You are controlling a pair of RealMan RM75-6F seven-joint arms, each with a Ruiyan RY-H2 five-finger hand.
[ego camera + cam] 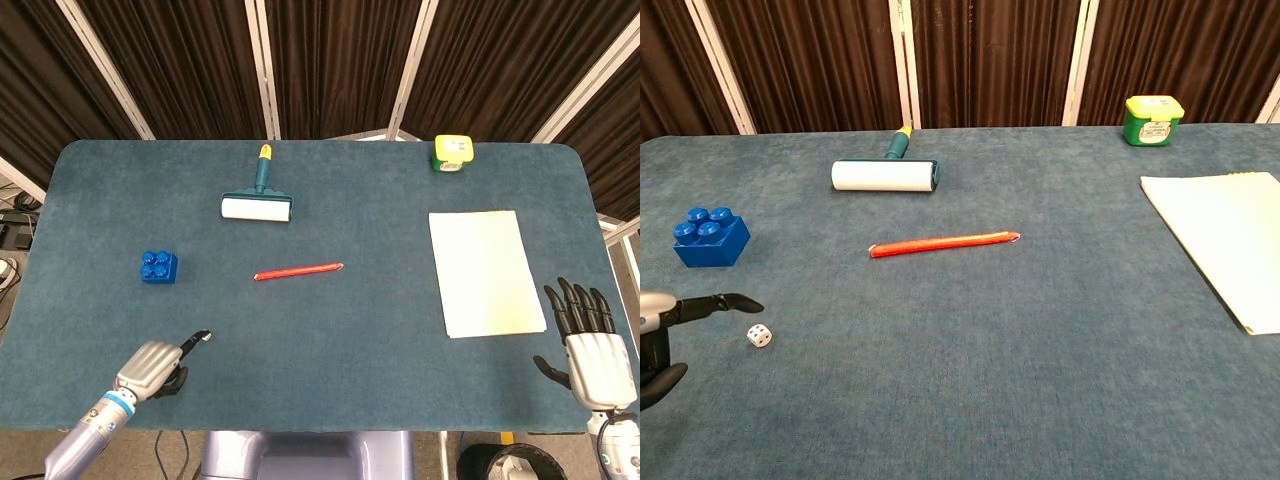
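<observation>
the left hand (152,365) sits low over the near-left part of the table (380,350), one finger stretched forward and the others curled loosely under; it holds nothing. in the chest view that finger's tip (748,302) hangs just above and beside the die (759,335), near but not touching. in the head view the die is hidden under the fingertip.

the right hand (588,345) waits at the near-right table edge, fingers straight and slightly spread, thumb out to the side, empty. it is just beside the near corner of the paper (484,270) and apart from it.

as a judgement, the reach for the die looks nearly made but the grasp is not: the die lies flat on the cloth, nothing is lifted, and closing on it is all left to do.

the block (159,266) stands further back on the left, well apart from the hand. the pen (298,270) lies mid-table, the roller (257,205) behind it, and the green tub at the far edge.
</observation>
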